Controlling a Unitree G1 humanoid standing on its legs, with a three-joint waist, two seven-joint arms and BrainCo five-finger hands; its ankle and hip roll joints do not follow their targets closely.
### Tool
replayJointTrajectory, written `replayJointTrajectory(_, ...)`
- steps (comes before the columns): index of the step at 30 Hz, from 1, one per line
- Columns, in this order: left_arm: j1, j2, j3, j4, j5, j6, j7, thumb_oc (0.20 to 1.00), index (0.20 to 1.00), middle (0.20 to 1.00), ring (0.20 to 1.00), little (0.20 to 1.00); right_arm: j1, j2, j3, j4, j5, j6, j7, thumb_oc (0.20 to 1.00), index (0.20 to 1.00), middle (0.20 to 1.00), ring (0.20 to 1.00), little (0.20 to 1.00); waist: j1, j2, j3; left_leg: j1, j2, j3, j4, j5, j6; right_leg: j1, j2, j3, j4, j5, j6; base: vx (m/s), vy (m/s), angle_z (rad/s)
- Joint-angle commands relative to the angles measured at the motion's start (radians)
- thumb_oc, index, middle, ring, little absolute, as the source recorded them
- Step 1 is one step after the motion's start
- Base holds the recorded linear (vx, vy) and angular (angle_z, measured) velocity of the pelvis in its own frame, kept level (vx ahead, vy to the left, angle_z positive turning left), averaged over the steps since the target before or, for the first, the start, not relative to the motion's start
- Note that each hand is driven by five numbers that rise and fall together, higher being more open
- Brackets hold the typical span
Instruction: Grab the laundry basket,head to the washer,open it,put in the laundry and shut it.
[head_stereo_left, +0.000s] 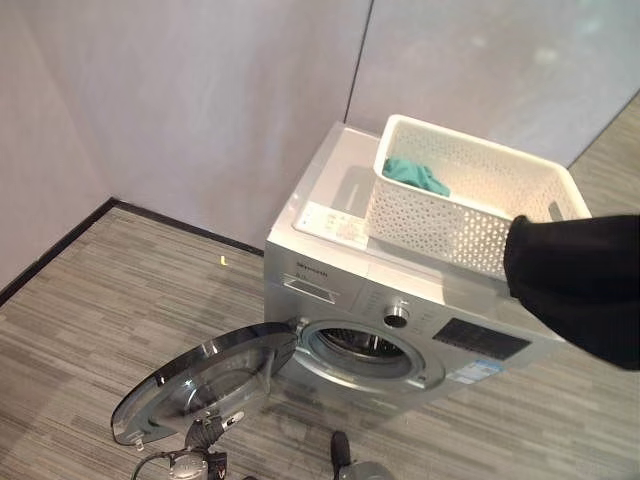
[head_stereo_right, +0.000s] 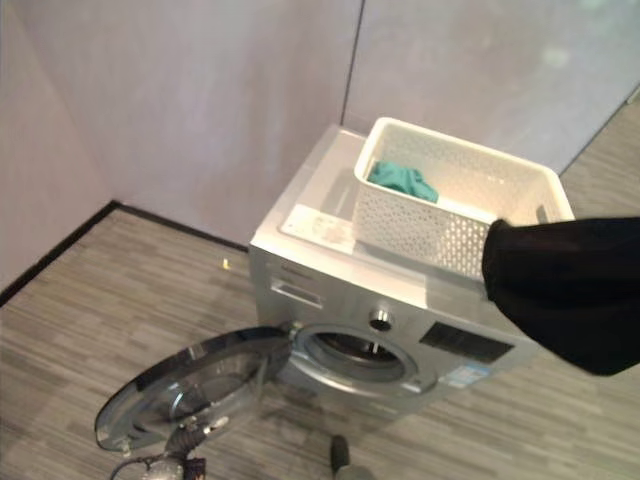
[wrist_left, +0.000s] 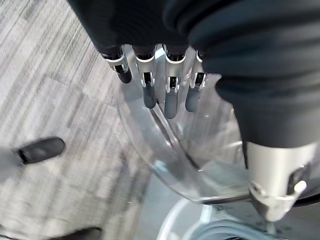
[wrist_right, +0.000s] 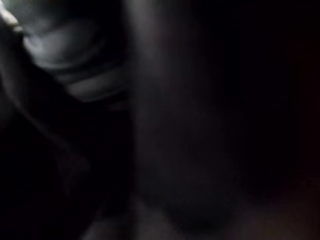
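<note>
The floor was laid in grey striped planks that ran across the room. Two pale grey wall panels stood behind, meeting at a thin dark vertical seam. A black skirting strip ran along the foot of the wall and turned the corner at the far left. A small yellow scrap lay on the floor near that skirting. At the upper right, beyond the edge of the wall panel, another patch of the same planked floor showed.
</note>
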Motion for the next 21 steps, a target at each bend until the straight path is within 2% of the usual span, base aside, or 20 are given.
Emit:
replayJointTrajectory(1,-0.058,0.037,0.027,-0.013,0.065,-0.033,-0.007,1.0,1.0,1.0,1.0,1.0,-0.084,-0.023,-0.04,-0.026,-0.067,-0.016,0.035,0.2,0.2,0.2,0.2,0.2,0.033,0.021,0.013,0.017,0.04,-0.085,0.01,-0.118,0.01,-0.069,-0.084,-0.003,0.038,0.086,0.072,-0.1,0.117,-0.09)
replayJointTrajectory(5,-0.043,0.046,0.036,-0.033,0.102,-0.033,-0.018,1.0,1.0,1.0,1.0,1.0,-0.04,0.126,0.019,-0.088,-0.095,-0.039,0.08,0.2,0.2,0.2,0.2,0.2,0.028,0.061,0.018,-0.004,0.053,-0.06,0.01,-0.106,0.018,-0.047,-0.056,-0.019,0.149,-0.031,0.046,-0.1,0.075,-0.33)
replayJointTrajectory(13,-0.041,0.05,0.038,-0.034,0.102,-0.033,-0.018,1.0,1.0,1.0,1.0,1.0,-0.04,0.134,0.02,-0.094,-0.098,-0.037,0.082,0.2,0.2,0.2,0.2,0.2,0.03,0.055,0.015,-0.009,0.051,-0.056,0.01,-0.1,0.017,-0.059,-0.057,-0.014,0.157,-0.032,0.043,-0.01,0.001,-0.12)
replayJointTrajectory(14,-0.036,0.05,0.045,-0.046,0.103,-0.033,-0.018,1.0,1.0,1.0,1.0,1.0,-0.037,0.181,0.059,-0.114,-0.098,-0.046,0.105,0.2,0.2,0.2,0.2,0.2,0.03,0.064,0.015,-0.012,0.056,-0.046,0.01,-0.097,0.02,-0.05,-0.047,-0.021,0.187,-0.059,0.036,0.0,0.0,0.0)
replayJointTrajectory(20,-0.035,0.052,0.046,-0.047,0.103,-0.033,-0.018,1.0,1.0,1.0,1.0,1.0,-0.038,0.183,0.06,-0.116,-0.099,-0.045,0.105,0.2,0.2,0.2,0.2,0.2,0.031,0.062,0.012,-0.014,0.055,-0.045,0.01,-0.096,0.02,-0.054,-0.047,-0.018,0.189,-0.06,0.036,-0.01,0.002,-0.07)
replayJointTrajectory(21,-0.032,0.054,0.049,-0.057,0.1,-0.036,-0.014,1.0,1.0,1.0,1.0,1.0,-0.039,0.218,0.106,-0.132,-0.096,-0.06,0.126,0.2,0.2,0.2,0.2,0.2,0.034,0.069,0.013,-0.016,0.06,-0.032,0.01,-0.092,0.023,-0.045,-0.042,-0.03,0.22,-0.082,0.029,-0.04,0.032,0.02)
